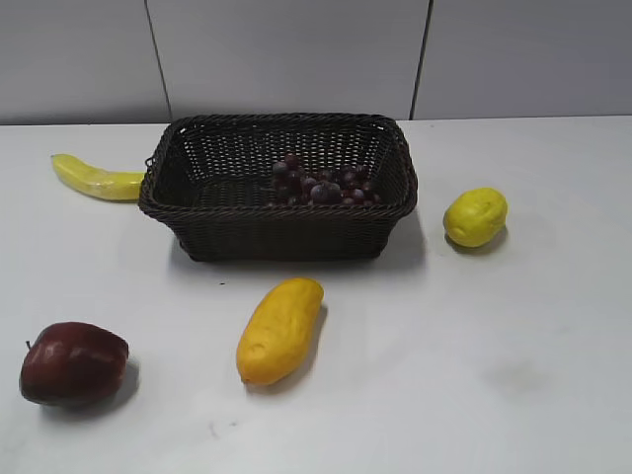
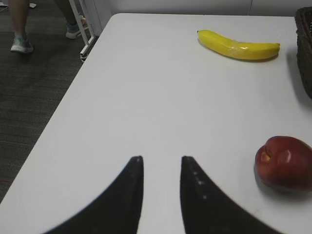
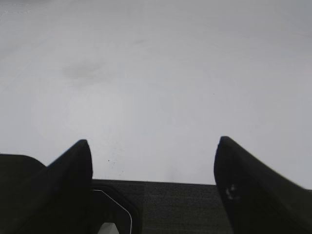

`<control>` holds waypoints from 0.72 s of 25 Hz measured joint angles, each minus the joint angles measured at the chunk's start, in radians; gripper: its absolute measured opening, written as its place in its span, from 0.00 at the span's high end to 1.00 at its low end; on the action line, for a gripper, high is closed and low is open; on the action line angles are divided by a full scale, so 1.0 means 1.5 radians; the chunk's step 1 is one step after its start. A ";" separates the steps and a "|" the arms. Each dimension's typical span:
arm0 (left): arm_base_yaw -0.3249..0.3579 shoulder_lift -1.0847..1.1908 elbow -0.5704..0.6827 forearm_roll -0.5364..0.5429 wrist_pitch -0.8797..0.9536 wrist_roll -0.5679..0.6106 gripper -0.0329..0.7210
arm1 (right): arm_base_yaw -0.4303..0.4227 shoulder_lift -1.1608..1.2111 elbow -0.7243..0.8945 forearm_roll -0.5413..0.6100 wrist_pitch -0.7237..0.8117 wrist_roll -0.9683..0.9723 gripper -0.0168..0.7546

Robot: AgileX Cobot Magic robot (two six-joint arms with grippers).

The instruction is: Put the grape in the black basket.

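The black basket (image 1: 278, 225) stands at the back middle of the white table. The grape (image 1: 323, 184), a bunch of dark red-purple grapes, lies inside it toward the right. An edge of the basket shows at the right of the left wrist view (image 2: 305, 53). Neither gripper shows in the exterior view. My left gripper (image 2: 161, 160) is open and empty above bare table, left of the apple. My right gripper (image 3: 153, 142) is open wide and empty over the table's near edge.
A dark red apple (image 1: 73, 363) lies front left, also in the left wrist view (image 2: 284, 162). A banana (image 1: 96, 179) (image 2: 239, 45) lies left of the basket. A yellow mango (image 1: 279, 330) lies in front, a lemon (image 1: 475, 216) to the right. A person's legs (image 2: 22, 29) stand beyond the table's left edge.
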 joint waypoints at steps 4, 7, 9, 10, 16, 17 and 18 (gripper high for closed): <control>0.000 0.000 0.000 0.000 0.000 0.000 0.64 | 0.000 -0.031 0.001 0.000 0.005 0.001 0.21; 0.000 0.000 0.000 0.000 0.000 0.000 0.64 | 0.000 -0.061 0.003 0.000 0.005 0.001 0.21; 0.000 0.000 0.000 0.000 0.000 0.000 0.64 | 0.000 -0.083 0.003 0.000 0.005 0.001 0.21; 0.000 0.000 0.000 0.000 0.000 0.000 0.64 | 0.000 -0.095 0.003 0.000 0.005 0.001 0.21; 0.000 0.000 0.000 0.000 0.000 0.000 0.64 | 0.000 -0.169 0.003 0.000 0.006 0.003 0.21; 0.000 0.000 0.000 0.000 0.000 0.000 0.64 | 0.000 -0.182 0.003 0.000 0.006 0.003 0.21; 0.000 0.000 0.000 0.000 0.000 0.000 0.64 | 0.000 -0.194 0.003 0.000 0.006 0.003 0.21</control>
